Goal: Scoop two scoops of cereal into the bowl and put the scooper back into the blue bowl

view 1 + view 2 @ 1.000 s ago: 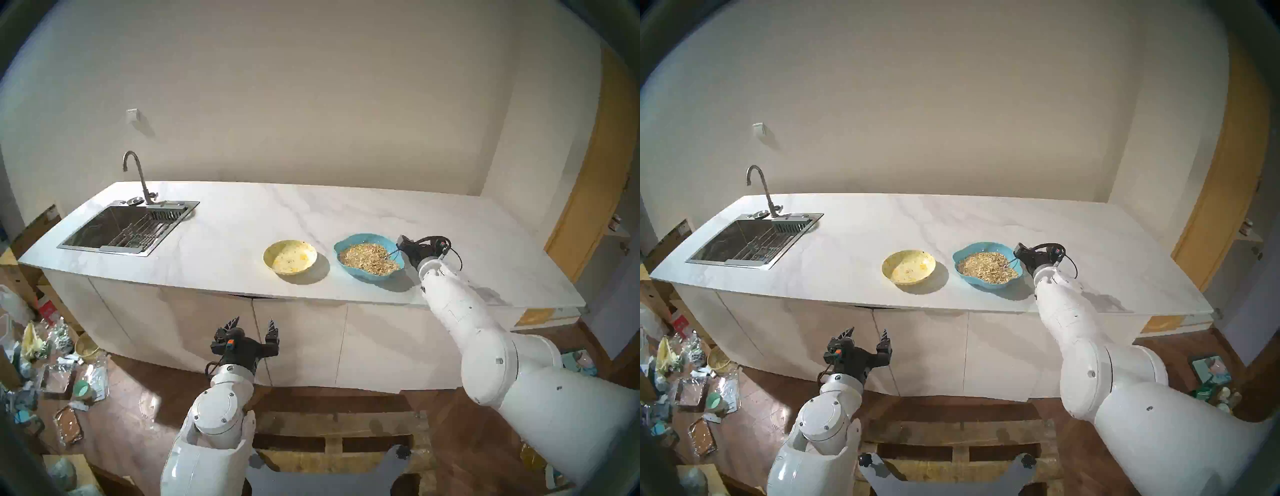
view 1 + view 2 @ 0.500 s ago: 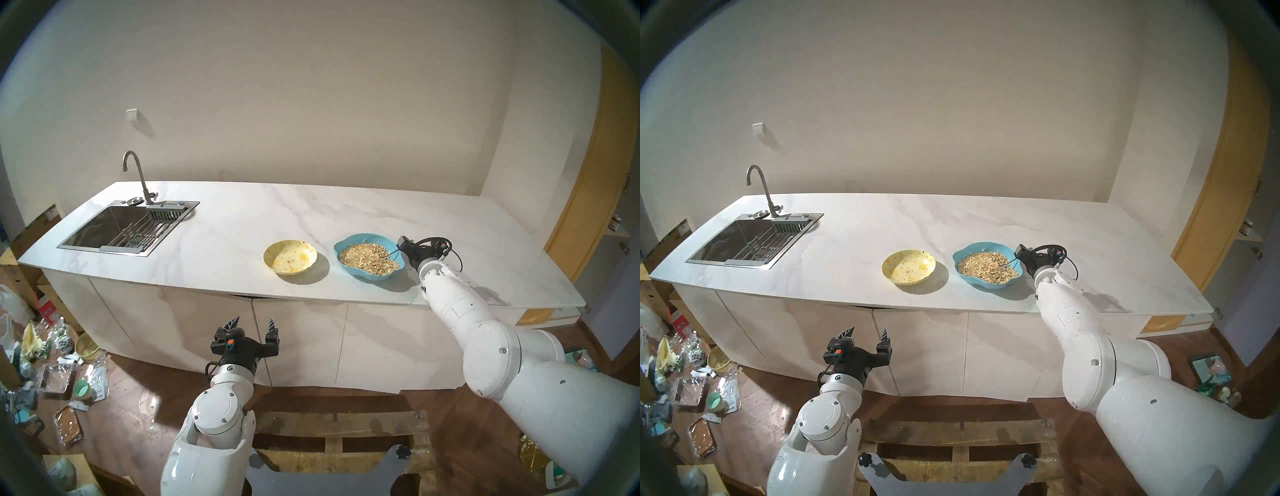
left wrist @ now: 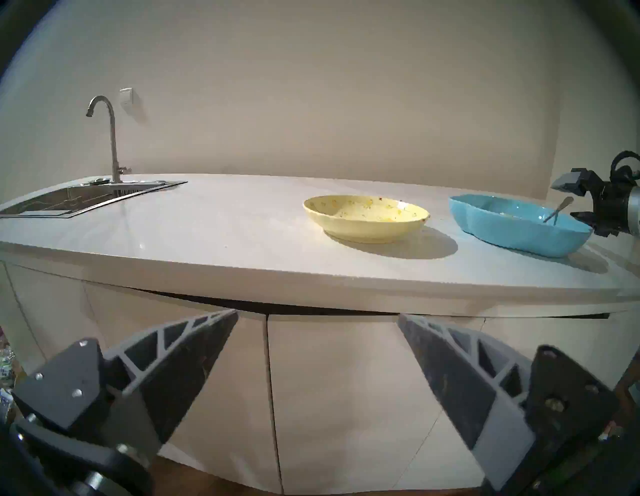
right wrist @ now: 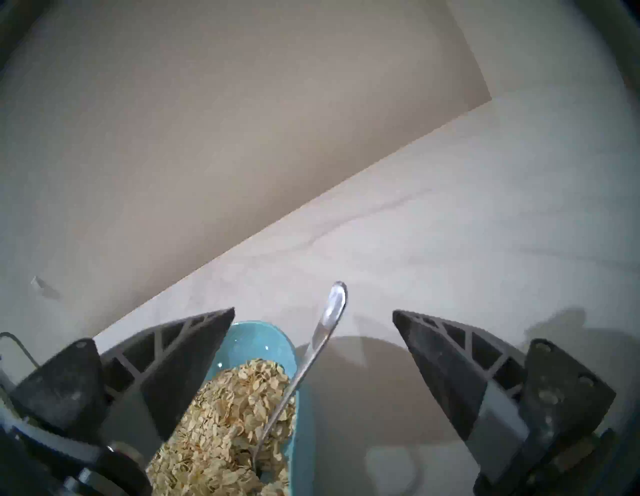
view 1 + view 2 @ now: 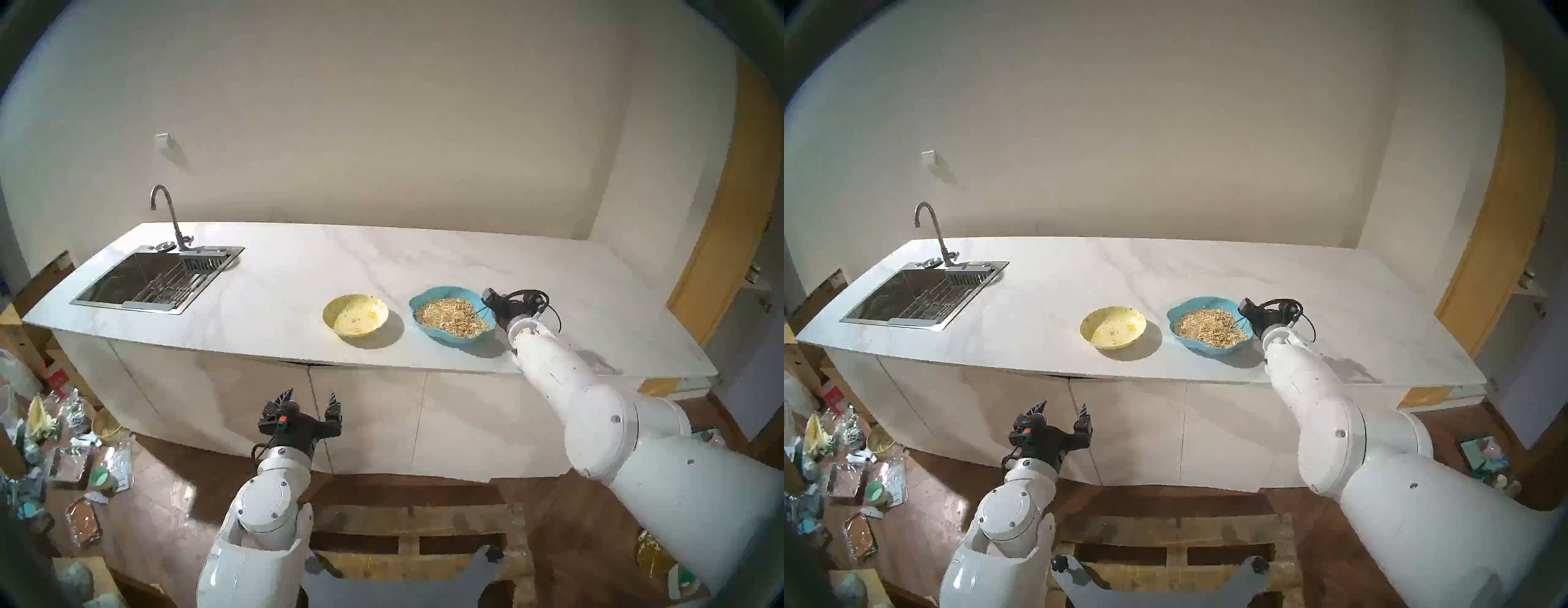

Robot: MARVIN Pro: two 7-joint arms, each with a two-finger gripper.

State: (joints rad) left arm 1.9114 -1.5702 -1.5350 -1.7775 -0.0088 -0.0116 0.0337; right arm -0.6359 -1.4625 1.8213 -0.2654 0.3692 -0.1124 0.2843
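- The right pincer [image 4: 313, 313] is released: its two fingers stand wide apart, and the handle of the scooper [image 4: 323, 332] rises free in the gap between them, touching neither finger.
- The scooper is a thin silver spoon. Its bowl end is buried in the cereal [image 4: 235, 408], and its handle leans out over the rim of the blue bowl [image 4: 263, 337] on the right side.
- From the head camera, the right pincer [image 5: 488, 302] sits just beside the right rim of the blue bowl [image 5: 428, 294], low over the desk [image 5: 297, 271].
- The cereal [image 5: 449, 316], a heap of beige flakes, fills most of the blue bowl.
- The yellow bowl [image 5: 355, 315] stands on the desk just to the left of the blue bowl, apart from it. Inside I see only its flower prints and dark specks; whether any flakes lie there I cannot tell.
- From the left wrist camera, the yellow bowl [image 3: 367, 216] and the blue bowl [image 3: 512, 228] stand side by side near the front edge of the desk, and the scooper [image 3: 557, 209] sticks up from the blue one.
- The left pincer [image 5: 309, 397] is released and holds nothing. It hangs just above the height of the desk top, out in front of the white cabinet doors [image 5: 365, 420].
- A steel sink [image 5: 148, 278] with a curved tap [image 5: 167, 212] is at the far left of the desk, well apart from both bowls.
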